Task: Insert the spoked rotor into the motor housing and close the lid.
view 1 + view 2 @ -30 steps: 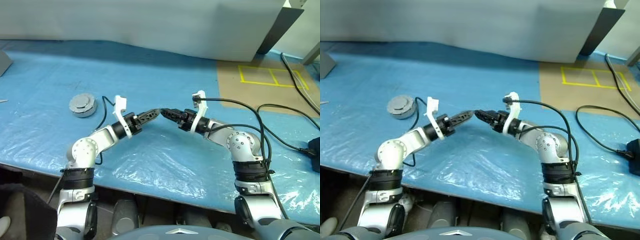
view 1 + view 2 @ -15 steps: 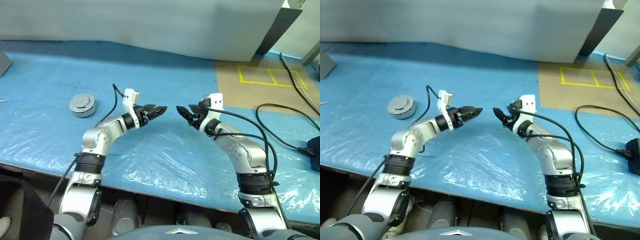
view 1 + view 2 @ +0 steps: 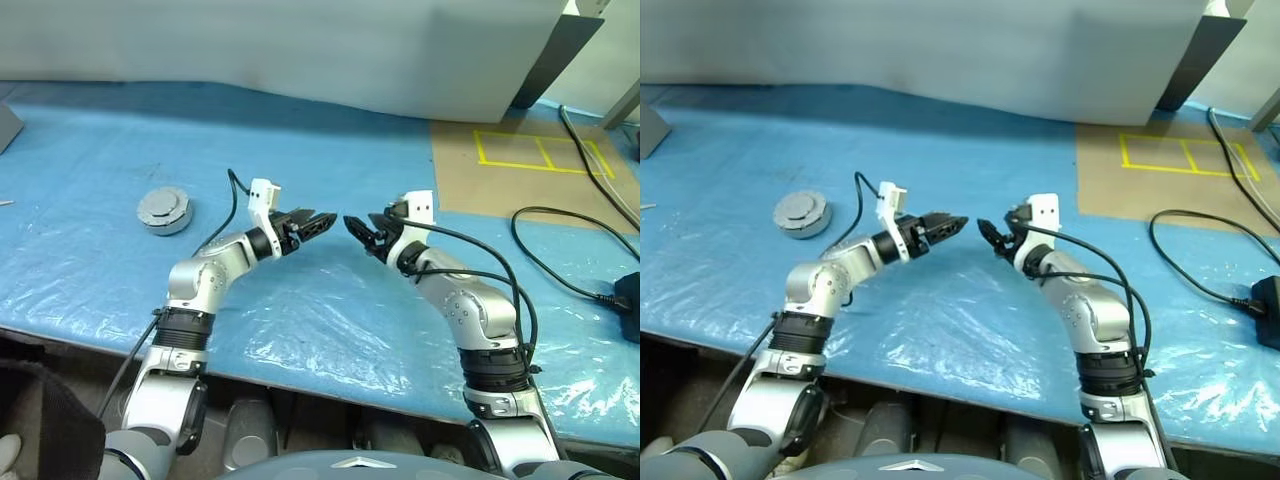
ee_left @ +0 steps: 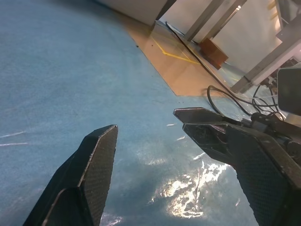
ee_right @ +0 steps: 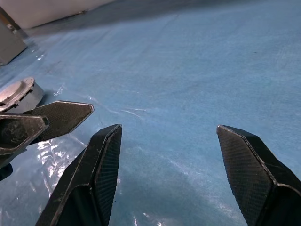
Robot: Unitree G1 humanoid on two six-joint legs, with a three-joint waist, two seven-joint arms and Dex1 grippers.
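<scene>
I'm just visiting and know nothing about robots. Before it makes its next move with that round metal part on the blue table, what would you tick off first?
1. Left claw open and holding nothing: ok.
2. Right claw open and holding nothing: ok.
3. The two claws apart, tips not touching: ok, though they face each other closely.
4. Lid seated on the motor housing: ok, the ribbed disc sits on top of the grey cup.
5. Spoked rotor inside the housing: cannot tell, the lid covers it.
6. Blue sheet bare between the left claw and the housing: ok.
</scene>
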